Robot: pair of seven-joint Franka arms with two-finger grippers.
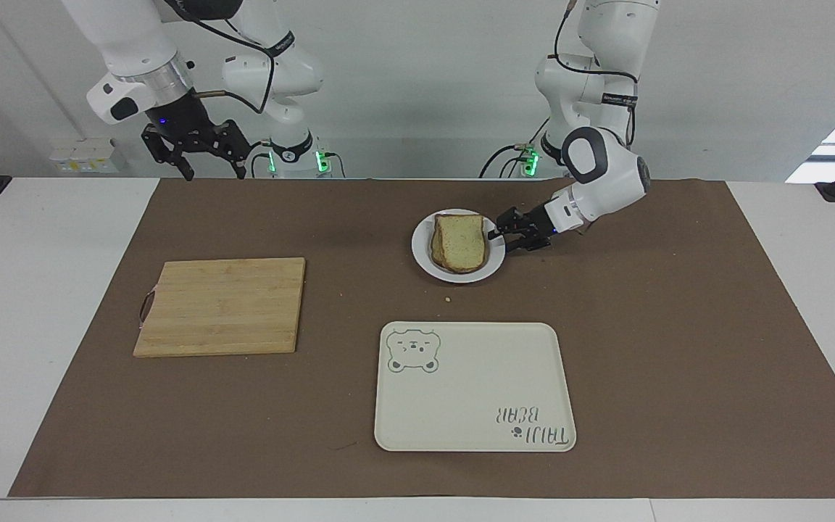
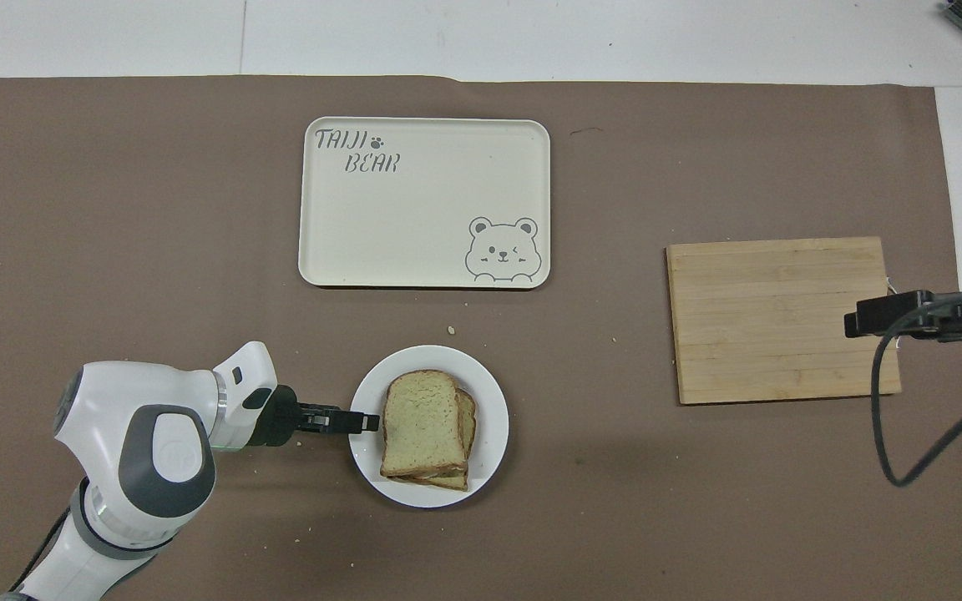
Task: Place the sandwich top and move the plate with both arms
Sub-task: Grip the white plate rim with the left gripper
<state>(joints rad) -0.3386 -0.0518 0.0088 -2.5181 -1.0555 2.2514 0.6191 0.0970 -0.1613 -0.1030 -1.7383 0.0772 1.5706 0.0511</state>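
a: the sandwich top [image 1: 461, 240] already lies on the stack on the plate [image 1: 458, 275], which sits nearer the robots than the tray [image 1: 472, 386]. the left claw [image 1: 499, 238] is at the plate's rim.

b: whether it grips, one cannot tell. the right claw [image 1: 196, 154], spread open, waits high up (well away from the plate).

a: a one-sided lift could tip the plate and slide the bread off.

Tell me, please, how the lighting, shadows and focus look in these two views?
Facing view: even, diffuse light; soft shadow under the left gripper beside the plate; bright overexposed patch at the frame's edge, toward the left arm's end. Overhead view: soft shadow beside the plate toward the right arm's end; tray lettering and sandwich top sharp; no glare.
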